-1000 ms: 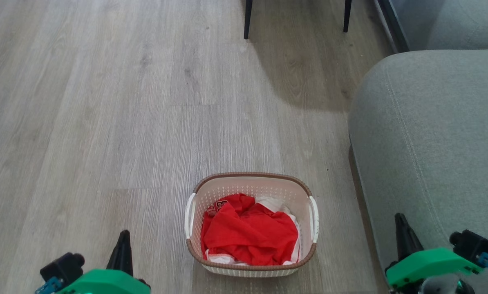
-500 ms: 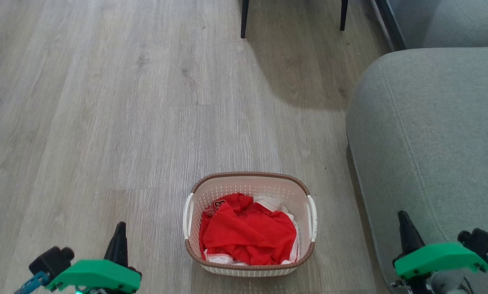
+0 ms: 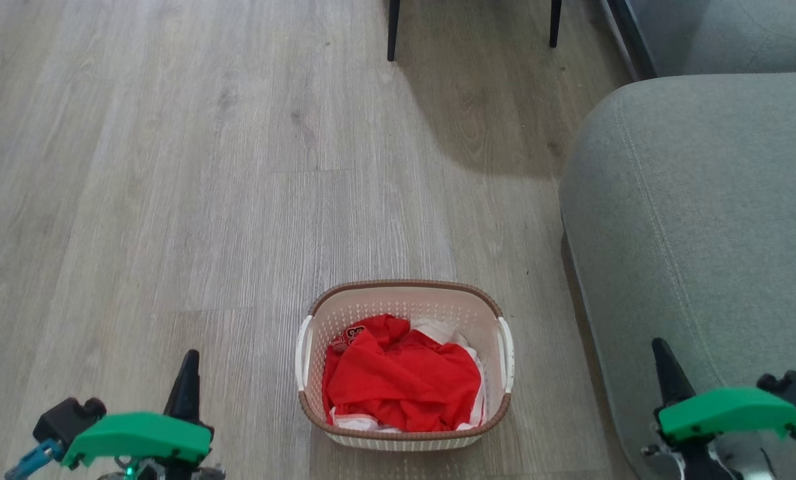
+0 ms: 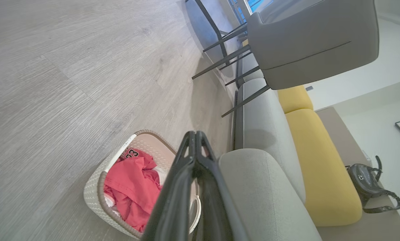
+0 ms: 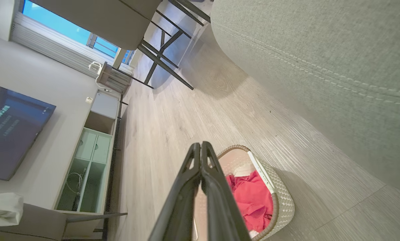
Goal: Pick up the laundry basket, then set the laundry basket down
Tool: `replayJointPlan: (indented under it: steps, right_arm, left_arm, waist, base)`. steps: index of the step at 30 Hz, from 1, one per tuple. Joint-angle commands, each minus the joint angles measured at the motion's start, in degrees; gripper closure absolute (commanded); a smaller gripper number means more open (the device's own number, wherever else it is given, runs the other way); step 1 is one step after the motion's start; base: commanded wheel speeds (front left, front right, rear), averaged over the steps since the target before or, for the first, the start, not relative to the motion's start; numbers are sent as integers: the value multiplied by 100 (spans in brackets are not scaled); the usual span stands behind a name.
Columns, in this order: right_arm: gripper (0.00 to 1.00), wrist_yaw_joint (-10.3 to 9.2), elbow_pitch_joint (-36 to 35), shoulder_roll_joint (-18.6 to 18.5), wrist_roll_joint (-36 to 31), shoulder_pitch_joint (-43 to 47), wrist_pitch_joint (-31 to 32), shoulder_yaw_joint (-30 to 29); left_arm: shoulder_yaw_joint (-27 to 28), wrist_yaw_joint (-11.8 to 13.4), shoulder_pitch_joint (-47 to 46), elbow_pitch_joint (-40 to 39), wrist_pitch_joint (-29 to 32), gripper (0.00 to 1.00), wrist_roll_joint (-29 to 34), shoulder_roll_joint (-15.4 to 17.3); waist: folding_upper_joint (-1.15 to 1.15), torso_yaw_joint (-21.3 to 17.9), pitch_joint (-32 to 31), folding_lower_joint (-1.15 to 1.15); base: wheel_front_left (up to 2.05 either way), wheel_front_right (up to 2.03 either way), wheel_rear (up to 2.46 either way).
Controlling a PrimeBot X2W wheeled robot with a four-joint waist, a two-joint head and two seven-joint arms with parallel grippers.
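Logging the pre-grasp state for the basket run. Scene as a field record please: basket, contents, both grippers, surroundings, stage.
basket: laundry basket upright on the floor, sofa to its right
contents: red and white clothes
handles: white side handles, untouched
left gripper: shut, empty, apart from the basket
right gripper: shut, empty, apart from the basket
stage: not yet picked up

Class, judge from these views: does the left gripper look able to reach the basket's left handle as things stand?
Probably yes. Bare floor lies between the left gripper and the left handle, with nothing in the way. Its jaws are shut, though, and would need opening first.
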Motion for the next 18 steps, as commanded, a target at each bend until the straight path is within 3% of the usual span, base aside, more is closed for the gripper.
replayJointPlan:
  steps: [1, 18]
  right_arm:
    - [100, -9, -168, -119, 193, -331, 43, 11]
    - [100, -11, -105, -126, 1238, -483, 307, -121]
  left_arm:
    - [161, -62, -340, -159, 39, 100, -187, 98]
    - [356, -216, -554, -103, 308, 100, -1244, 95]
  waist:
    - [0, -6, 2, 0]
    - [0, -68, 17, 0]
  base:
    - [0, 0, 0]
    - [0, 0, 0]
